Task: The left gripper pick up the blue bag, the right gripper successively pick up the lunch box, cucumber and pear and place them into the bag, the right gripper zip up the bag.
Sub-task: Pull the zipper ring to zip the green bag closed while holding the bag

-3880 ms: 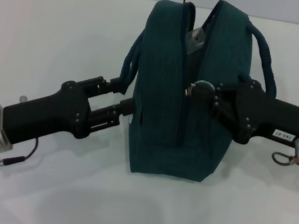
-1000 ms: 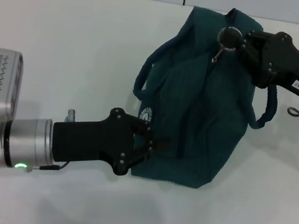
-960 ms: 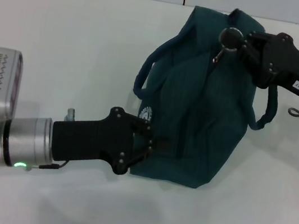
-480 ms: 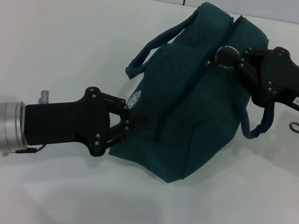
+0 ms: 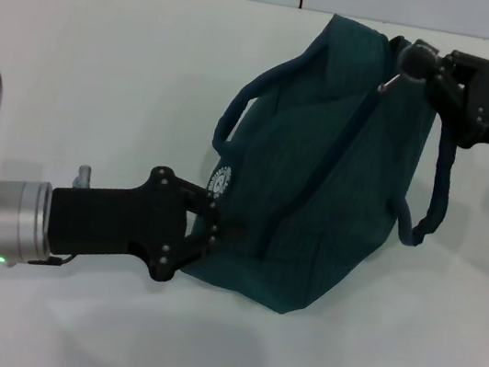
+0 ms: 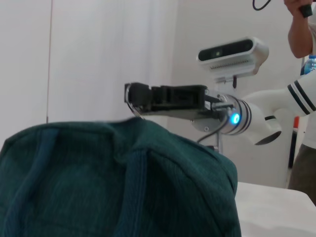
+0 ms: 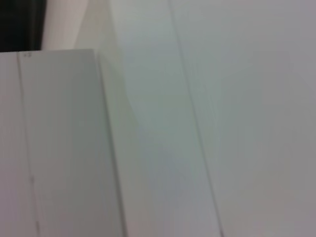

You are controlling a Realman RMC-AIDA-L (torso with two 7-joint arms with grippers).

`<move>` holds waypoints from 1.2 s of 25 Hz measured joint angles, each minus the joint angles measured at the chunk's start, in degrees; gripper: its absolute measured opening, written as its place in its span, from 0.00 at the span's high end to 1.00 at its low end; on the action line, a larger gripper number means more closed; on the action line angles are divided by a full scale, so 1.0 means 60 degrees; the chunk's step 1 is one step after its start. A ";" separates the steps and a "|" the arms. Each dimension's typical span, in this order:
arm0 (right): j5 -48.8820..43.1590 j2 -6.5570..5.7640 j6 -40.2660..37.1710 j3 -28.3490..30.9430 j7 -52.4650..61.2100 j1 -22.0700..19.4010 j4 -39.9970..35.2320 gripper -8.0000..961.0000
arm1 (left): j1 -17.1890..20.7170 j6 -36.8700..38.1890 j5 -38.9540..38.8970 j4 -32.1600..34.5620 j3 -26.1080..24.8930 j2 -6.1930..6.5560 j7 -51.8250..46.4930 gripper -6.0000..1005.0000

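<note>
The bag (image 5: 318, 186) sits on the white counter (image 5: 106, 59), leaning, its top toward the far right. A small round white label is on its left side; the words are too small to read. The left tool (image 5: 203, 238) pinches the bag's near left corner. The right tool (image 5: 412, 66) grips the zipper pull at the top. The bag's inside is hidden.

A robotics lab or test room, by the look of it: a bare white table (image 5: 106, 59) runs up to plain white wall panels (image 6: 89, 59). In the left wrist view a camera unit (image 6: 232, 52) sits on a stand, and a person in a white shirt (image 6: 306, 94) stands at the edge.
</note>
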 joint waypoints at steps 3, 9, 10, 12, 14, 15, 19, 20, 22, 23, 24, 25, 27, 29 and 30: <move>-0.0006 -0.0017 0.0145 0.0122 -0.0003 -0.0051 -0.0007 0.98 | 0.0083 0.0008 0.0011 0.0000 -0.0002 0.0032 0.0001 0.92; -0.0025 -0.0018 0.0691 0.0172 -0.0253 -0.0093 -0.0024 0.98 | 0.0120 0.0031 0.0137 0.0003 -0.0002 0.0053 0.0032 0.92; -0.0017 -0.0012 0.0799 0.0175 -0.0336 -0.0101 -0.0013 0.98 | 0.0133 0.0037 0.0147 0.0007 -0.0002 0.0060 0.0026 0.92; -0.0008 0.0003 0.1021 0.0197 -0.0515 -0.0126 -0.0002 0.98 | 0.0163 0.0060 0.0157 0.0014 -0.0002 0.0091 0.0020 0.92; -0.0003 0.0015 0.1093 0.0246 -0.0590 -0.0138 0.0000 0.98 | 0.0187 0.0088 0.0158 0.0014 -0.0002 0.0124 0.0017 0.92; -0.0001 0.0021 0.1120 0.0279 -0.0621 -0.0144 0.0002 0.98 | 0.0209 0.0138 0.0162 0.0020 -0.0002 0.0155 0.0015 0.92; 0.0117 0.0044 0.1141 0.0443 -0.0780 -0.0222 0.0002 0.98 | 0.0264 0.0314 0.0218 0.0122 -0.0011 0.0184 0.0005 0.92; 0.0190 0.0046 0.1126 0.0449 -0.0810 -0.0243 0.0002 0.98 | 0.0275 0.0341 0.0231 0.0141 -0.0023 0.0187 0.0002 0.92; 0.0269 0.0048 0.1059 0.0449 -0.0852 -0.0267 0.0002 0.98 | 0.0263 0.0357 0.0258 0.0148 -0.0028 0.0190 -0.0001 0.92; 0.0281 0.0050 0.1036 0.0450 -0.0865 -0.0274 0.0003 0.98 | 0.0248 0.0358 0.0279 0.0148 -0.0022 0.0190 0.0000 0.92; 0.0281 0.0050 0.1035 0.0453 -0.0875 -0.0276 0.0002 0.98 | 0.0248 0.0358 0.0279 0.0148 -0.0022 0.0190 0.0000 0.92; 0.0287 0.0051 0.1060 0.0485 -0.0900 -0.0281 0.0003 0.98 | 0.0222 0.0360 0.0316 0.0148 -0.0013 0.0191 0.0000 0.92; 0.0315 0.0051 0.1152 0.0549 -0.0952 -0.0297 0.0005 0.98 | 0.0194 0.0406 0.0390 0.0148 -0.0009 0.0194 -0.0001 0.92; 0.0351 0.0051 0.1245 0.0572 -0.1015 -0.0327 0.0014 0.98 | 0.0191 0.0521 0.0408 0.0148 -0.0006 0.0227 -0.0001 0.92; 0.0354 0.0051 0.1291 0.0572 -0.1034 -0.0331 0.0015 0.98 | 0.0188 0.0572 0.0412 0.0148 -0.0006 0.0245 -0.0001 0.92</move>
